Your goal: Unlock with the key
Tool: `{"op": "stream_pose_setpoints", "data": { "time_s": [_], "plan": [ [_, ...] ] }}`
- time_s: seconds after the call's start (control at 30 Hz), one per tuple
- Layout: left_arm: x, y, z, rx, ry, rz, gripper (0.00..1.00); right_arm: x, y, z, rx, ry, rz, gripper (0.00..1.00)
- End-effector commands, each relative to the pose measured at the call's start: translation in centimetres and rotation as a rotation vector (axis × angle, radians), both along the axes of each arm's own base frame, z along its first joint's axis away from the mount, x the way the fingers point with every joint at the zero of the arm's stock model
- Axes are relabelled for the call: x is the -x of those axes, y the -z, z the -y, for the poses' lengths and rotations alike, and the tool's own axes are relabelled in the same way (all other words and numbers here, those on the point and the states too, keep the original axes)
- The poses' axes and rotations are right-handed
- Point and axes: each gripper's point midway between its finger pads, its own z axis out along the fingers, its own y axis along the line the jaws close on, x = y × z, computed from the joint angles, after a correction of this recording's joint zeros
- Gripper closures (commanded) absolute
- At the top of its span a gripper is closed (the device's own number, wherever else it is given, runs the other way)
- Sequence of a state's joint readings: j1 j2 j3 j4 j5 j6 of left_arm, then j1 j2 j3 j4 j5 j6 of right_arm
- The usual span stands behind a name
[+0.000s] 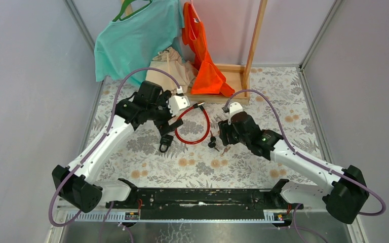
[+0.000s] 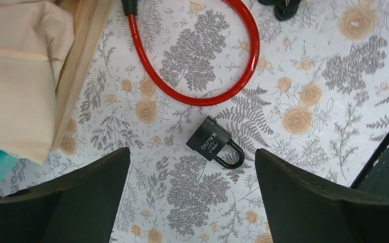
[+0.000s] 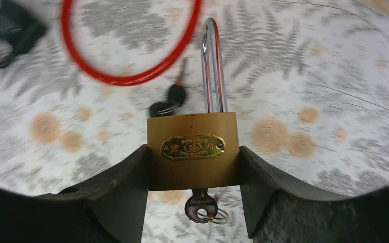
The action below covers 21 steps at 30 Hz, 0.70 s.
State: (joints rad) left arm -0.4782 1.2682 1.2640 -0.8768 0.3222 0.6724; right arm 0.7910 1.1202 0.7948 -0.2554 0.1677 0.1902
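Left end effector (image 2: 192, 154): jaws wide apart above black padlock (image 2: 208, 140), which lies on the desk (image 2: 334, 76) at 6 o'clock of the red cable (image 2: 202, 98).
Right end effector (image 3: 194, 169): clamped on brass padlock (image 3: 192, 129), with shackle at 12 o'clock and key (image 3: 201, 206) at 6 o'clock.

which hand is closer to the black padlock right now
Left. The left hand hangs open right above the black padlock. The right hand is off to its right, past the red cable, gripping a brass padlock.
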Motion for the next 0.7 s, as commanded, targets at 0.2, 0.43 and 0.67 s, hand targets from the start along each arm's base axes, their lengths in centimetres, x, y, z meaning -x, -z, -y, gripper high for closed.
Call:
{"op": "stream_pose_setpoints", "data": {
  "time_s": [0.2, 0.43, 0.67],
  "plan": [
    [-4.9, -3.4, -1.3, 0.101, -0.276, 0.041, 0.00, -7.4, 1.4, 8.9, 0.308, 0.465, 0.152, 1.00],
    [-5.0, -3.3, -2.2, 0.098, -0.327, 0.066, 0.00, -9.3, 4.9, 8.9, 0.411, 0.481, 0.128, 1.00],
    [-4.7, -3.0, -2.0, 0.105, -0.322, 0.050, 0.00, -10.0, 8.2, 7.2, 0.382, 0.447, 0.049, 1.00]
  ]
}}
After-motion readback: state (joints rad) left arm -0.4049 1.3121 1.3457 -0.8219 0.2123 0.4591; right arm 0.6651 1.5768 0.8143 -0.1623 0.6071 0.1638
